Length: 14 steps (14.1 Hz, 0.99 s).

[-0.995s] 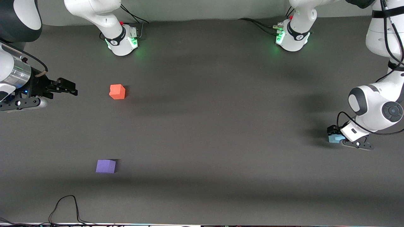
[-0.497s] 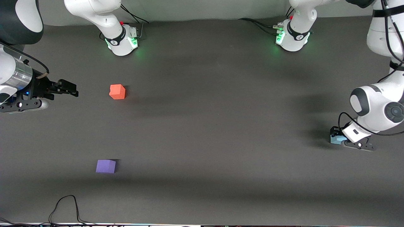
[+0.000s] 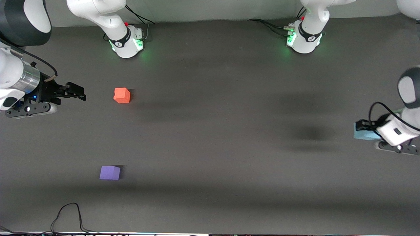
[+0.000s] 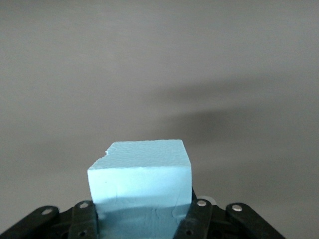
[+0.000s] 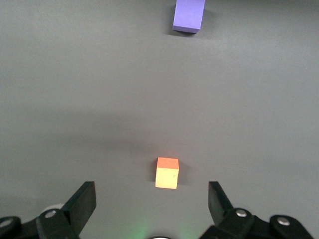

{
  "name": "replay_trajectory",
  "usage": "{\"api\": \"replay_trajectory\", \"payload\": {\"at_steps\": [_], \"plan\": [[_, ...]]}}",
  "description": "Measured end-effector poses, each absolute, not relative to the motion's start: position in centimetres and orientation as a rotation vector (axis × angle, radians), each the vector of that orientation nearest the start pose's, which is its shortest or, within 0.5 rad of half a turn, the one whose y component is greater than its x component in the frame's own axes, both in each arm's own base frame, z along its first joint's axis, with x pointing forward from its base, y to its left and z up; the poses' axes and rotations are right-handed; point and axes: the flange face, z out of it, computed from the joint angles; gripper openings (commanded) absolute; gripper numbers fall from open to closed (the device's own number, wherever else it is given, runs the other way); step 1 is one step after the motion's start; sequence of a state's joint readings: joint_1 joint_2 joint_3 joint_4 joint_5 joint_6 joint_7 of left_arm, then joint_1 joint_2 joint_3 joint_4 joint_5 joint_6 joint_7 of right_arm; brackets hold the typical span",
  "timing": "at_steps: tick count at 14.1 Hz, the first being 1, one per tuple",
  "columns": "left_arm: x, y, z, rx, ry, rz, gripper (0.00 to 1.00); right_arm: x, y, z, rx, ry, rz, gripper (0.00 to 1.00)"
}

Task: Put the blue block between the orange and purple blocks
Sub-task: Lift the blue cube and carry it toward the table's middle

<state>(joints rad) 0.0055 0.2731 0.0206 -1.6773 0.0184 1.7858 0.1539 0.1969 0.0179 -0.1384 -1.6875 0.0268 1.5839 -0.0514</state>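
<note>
The blue block (image 3: 363, 134) sits clamped between the fingers of the left gripper (image 3: 365, 128), held up off the dark table (image 3: 210, 137) over the left arm's end of it; a soft shadow lies on the mat below, toward the middle. In the left wrist view the blue block (image 4: 141, 181) fills the space between the two black fingers (image 4: 198, 219), which press on its sides, and one upper corner of the cube looks slightly chipped, though that may only be the foam's rough edge. The orange block (image 3: 122, 95) rests on the table toward the right arm's end, and the purple block (image 3: 110, 173) lies at that same end but nearer to the front camera, well apart from the orange one, with bare mat between them. The right gripper (image 3: 76, 91) hovers high up, toward the right arm's end of the table, its jaws spread wide and holding nothing; that arm waits. From the right wrist view the orange block (image 5: 167, 173) shows between the spread fingers (image 5: 84, 203), with the purple block (image 5: 188, 16) farther off. A black cable (image 3: 67, 216) loops along the table edge nearest the front camera.
</note>
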Motion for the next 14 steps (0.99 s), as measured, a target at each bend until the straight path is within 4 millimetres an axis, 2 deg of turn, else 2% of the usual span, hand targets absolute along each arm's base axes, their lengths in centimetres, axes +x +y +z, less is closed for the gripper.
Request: {"api": "replay_trajectory", "payload": {"at_steps": [1, 3, 5, 7, 9, 11, 12, 14], "plan": [[61.8, -2.6, 43.7, -3.109, 0.151, 0.256, 0.47, 55.3, 3.5, 56.1, -3.108, -0.165, 0.189, 1.0], [60.7, -13.1, 43.7, -3.092, 0.036, 0.231, 0.47, 55.2, 3.3, 56.3, -3.107, -0.161, 0.184, 1.0], [58.4, -24.6, 42.6, -3.093, -0.055, 0.157, 0.47, 55.0, 3.1, 56.8, -3.107, -0.156, 0.165, 1.0], [55.3, -34.5, 40.7, -3.115, -0.103, 0.089, 0.47, 54.7, 3.2, 57.2, -3.091, -0.154, 0.151, 1.0], [52.2, -42.3, 38.0, -3.122, -0.062, 0.08, 0.47, 54.5, 3.3, 57.2, -3.076, -0.151, 0.146, 1.0], [49.5, -48.9, 34.0, -3.126, -0.062, 0.027, 0.47, 54.6, 3.3, 57.1, -3.072, -0.149, 0.141, 1.0], [48.5, -51.7, 31.4, -3.122, -0.066, -0.004, 0.47, 54.6, 3.3, 57.1, -3.072, -0.148, 0.139, 1.0], [47.4, -55.0, 26.3, -3.125, -0.065, -0.03, 0.47, 54.6, 3.3, 56.8, -3.071, -0.147, 0.144, 1.0]]}}
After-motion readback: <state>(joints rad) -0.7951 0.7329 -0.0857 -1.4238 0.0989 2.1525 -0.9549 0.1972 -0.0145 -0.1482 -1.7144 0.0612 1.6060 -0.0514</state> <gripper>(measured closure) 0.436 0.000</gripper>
